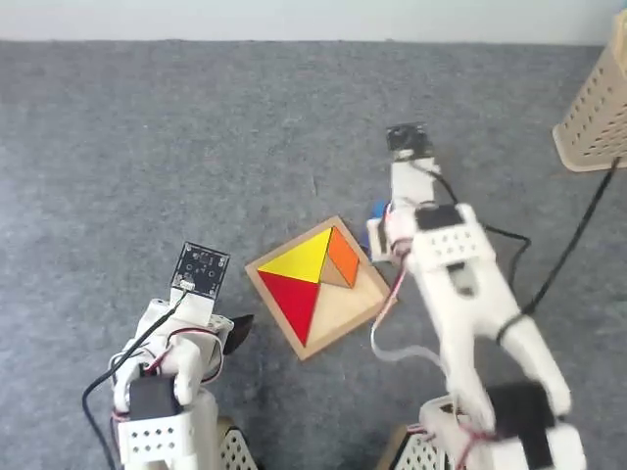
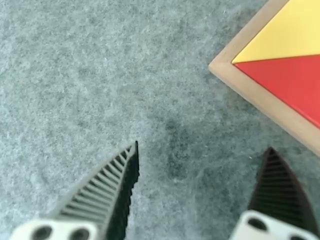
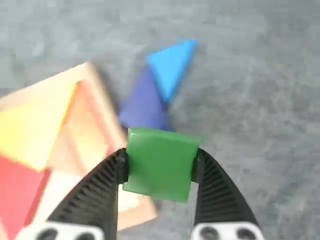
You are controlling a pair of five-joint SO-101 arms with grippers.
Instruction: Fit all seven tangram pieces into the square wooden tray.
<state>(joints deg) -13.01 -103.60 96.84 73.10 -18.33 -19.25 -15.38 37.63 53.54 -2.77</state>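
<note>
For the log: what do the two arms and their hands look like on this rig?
The left arm and right arm are white blocky plastic with black motors, trailing black cables and red wiring. Left hand and right hand have black, ribbed, pointed fingers on white bases.

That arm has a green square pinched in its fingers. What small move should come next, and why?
Probably shift the green square over the tray's bare wood: the right gripper holds it at the tray's edge, and that space is unfilled.

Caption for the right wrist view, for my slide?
Right gripper holds a green square by the wooden tray; light blue triangle and dark blue piece beyond.
</note>
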